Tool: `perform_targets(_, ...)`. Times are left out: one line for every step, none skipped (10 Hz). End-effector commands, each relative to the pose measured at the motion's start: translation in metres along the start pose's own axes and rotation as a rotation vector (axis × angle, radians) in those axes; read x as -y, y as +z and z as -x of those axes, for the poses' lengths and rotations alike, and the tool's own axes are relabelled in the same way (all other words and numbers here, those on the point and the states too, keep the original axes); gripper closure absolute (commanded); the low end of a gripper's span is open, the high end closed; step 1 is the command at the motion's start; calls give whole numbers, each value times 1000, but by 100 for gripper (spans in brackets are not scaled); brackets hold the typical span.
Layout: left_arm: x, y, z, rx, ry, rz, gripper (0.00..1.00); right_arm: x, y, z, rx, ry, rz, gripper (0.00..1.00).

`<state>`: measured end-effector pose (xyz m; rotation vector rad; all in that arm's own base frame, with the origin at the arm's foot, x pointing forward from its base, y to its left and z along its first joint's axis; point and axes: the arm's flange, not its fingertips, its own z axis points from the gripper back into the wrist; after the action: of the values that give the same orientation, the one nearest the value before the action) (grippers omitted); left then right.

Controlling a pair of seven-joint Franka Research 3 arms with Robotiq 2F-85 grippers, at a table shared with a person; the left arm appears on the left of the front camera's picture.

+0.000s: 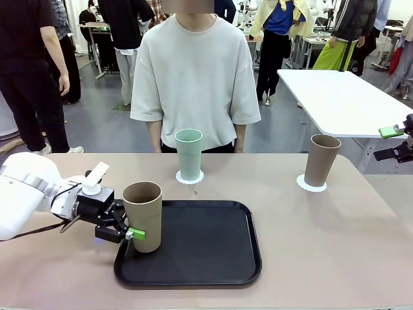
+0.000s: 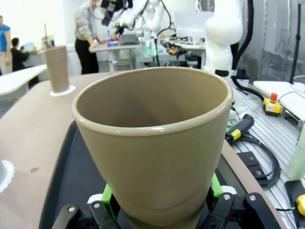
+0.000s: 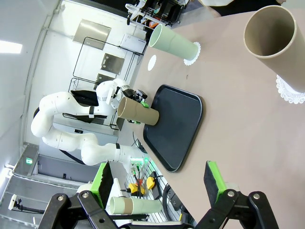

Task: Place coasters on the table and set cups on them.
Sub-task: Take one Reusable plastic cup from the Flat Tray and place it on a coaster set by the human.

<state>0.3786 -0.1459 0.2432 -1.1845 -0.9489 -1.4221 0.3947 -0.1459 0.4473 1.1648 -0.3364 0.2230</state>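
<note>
the left gripper (image 1: 129,234) is clamped on a tan cup (image 1: 142,216) near its base, one green pad (image 1: 136,234) pressed against the cup's side. the cup stands upright at the left end of the black tray (image 1: 206,248), which lies on the beige table (image 1: 335,239). from the left wrist camera the same cup (image 2: 153,143) sits between the two green pads (image 2: 107,194), its open mouth facing up.

a mint green cup (image 1: 189,154) stands upright on a lacy white coaster (image 1: 190,176) at the far middle of the table, just in front of the person (image 1: 193,77) in a pale shirt. a second tan cup (image 1: 321,159) stands on its own coaster (image 1: 311,183) toward the right side, well apart from the tray.

the right gripper (image 3: 159,183) hangs with its fingers spread wide and nothing between them, above the table near the right-hand cup (image 3: 276,40). in the front view it shows at the right edge (image 1: 397,142).
</note>
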Motion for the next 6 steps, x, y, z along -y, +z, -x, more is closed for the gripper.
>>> perform_targets(12,20,-36,12,-15,-55,81,1,-1,1,7,0,-6,0)
perform_targets(9,33,-61,-32,55,-64,81,1,-1,1,7,0,-6,0)
perform_targets(3,45,-80,-57,90,-67,81,1,-1,1,7,0,-6,0)
perform_targets(2,57,-101,-71,103,-82,81,1,-1,1,7,0,-6,0)
perform_targets(-3,68,-117,-79,113,-101,81,1,-1,1,7,0,-6,0)
perform_targets(-8,81,-131,-73,130,-112,81,1,-1,1,7,0,-6,0)
